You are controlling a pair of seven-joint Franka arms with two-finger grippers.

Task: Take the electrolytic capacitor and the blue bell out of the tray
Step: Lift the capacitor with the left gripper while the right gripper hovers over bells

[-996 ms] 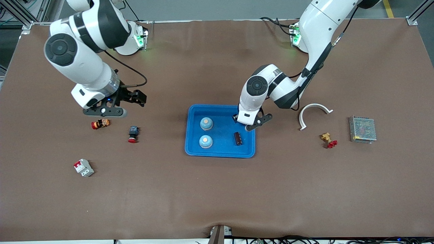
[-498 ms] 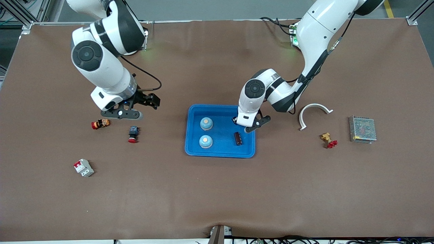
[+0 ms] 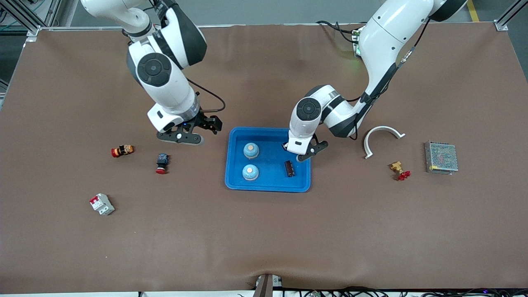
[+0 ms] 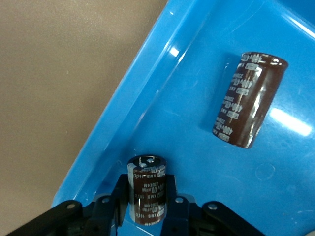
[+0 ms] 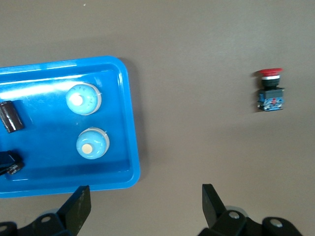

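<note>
A blue tray (image 3: 268,185) at mid-table holds two pale blue bells (image 3: 251,150) (image 3: 250,172) and a brown capacitor (image 3: 289,168) lying flat. My left gripper (image 3: 303,150) is down in the tray's corner toward the left arm's end, shut on a second brown capacitor (image 4: 147,189) that stands upright between its fingers. The lying capacitor (image 4: 248,100) is a short way from it on the tray floor (image 4: 162,108). My right gripper (image 3: 194,132) hangs open and empty over the table beside the tray rim (image 5: 130,123). Both bells (image 5: 83,99) (image 5: 92,144) show in the right wrist view.
Toward the right arm's end lie a red push-button (image 3: 161,163), an orange-red button (image 3: 122,150) and a white circuit breaker (image 3: 102,203). Toward the left arm's end are a white curved clamp (image 3: 381,138), a brass valve (image 3: 400,170) and a metal power supply (image 3: 441,157).
My right arm has swung from over the orange-red button toward the tray, fingers still open. My left gripper has closed on the upright capacitor and barely shifted.
</note>
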